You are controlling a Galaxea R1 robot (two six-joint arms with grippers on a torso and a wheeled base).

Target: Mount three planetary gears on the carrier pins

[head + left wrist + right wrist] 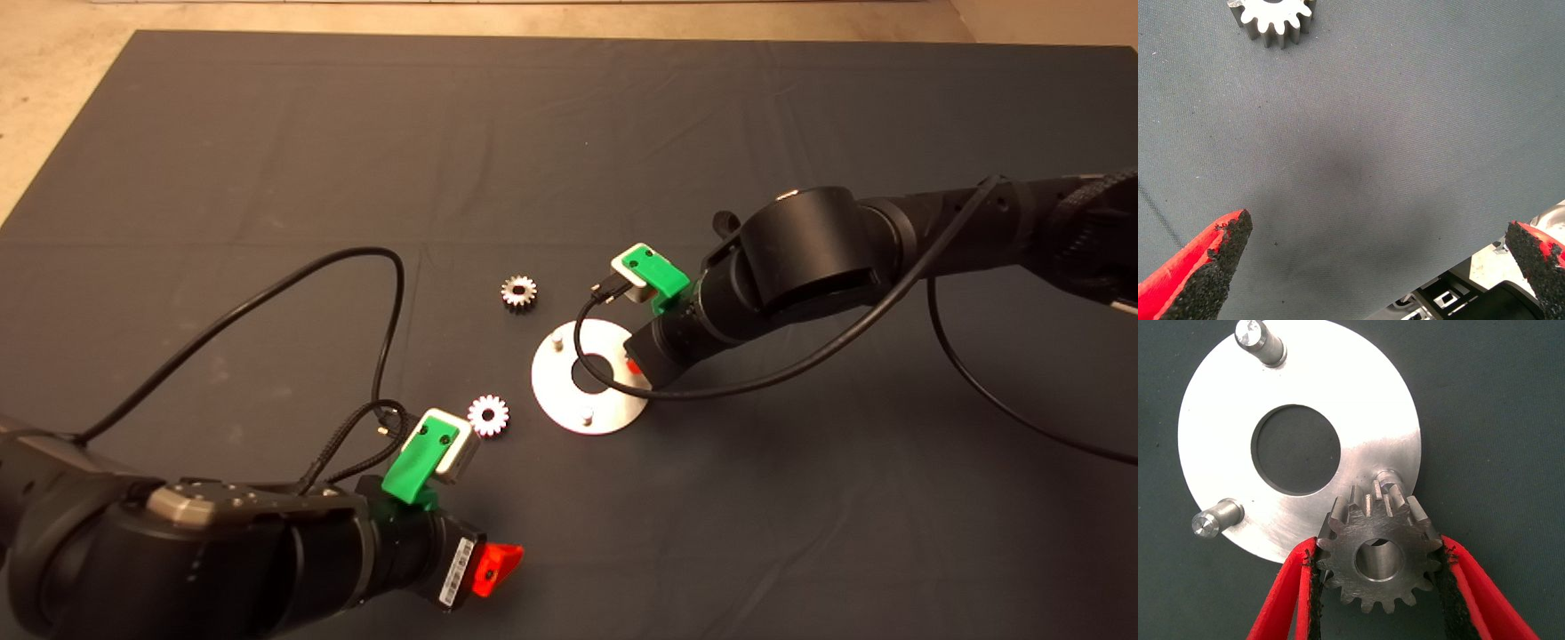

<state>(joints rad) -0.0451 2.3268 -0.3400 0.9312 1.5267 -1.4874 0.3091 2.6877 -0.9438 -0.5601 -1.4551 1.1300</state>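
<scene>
- Gripping a gear point(1377, 555) between its two red fingers point(1293, 597), the right gripper point(1378, 587) hangs over the rim of the disc point(1358, 400), pads pressed against the teeth on opposite sides.
- That gear sits tilted just in front of one pin point(1389, 482), partly hiding it; its centre hole is close to the pin, and I cannot tell whether the two touch.
- Two more pins stand bare on the disc, one point(1260, 341) across the big centre hole from the gripper, the other point(1216, 518) off to the side near the rim.
- The left gripper point(1378, 267) hovers low over the desk point(267, 133) with its fingers point(1211, 257) spread wide and nothing between them.
- A second gear point(1273, 20) lies flat on the mat ahead of the left gripper, well clear of its fingertips.
- A third gear point(518, 291) lies on the mat beyond the disc, away from both grippers.
</scene>
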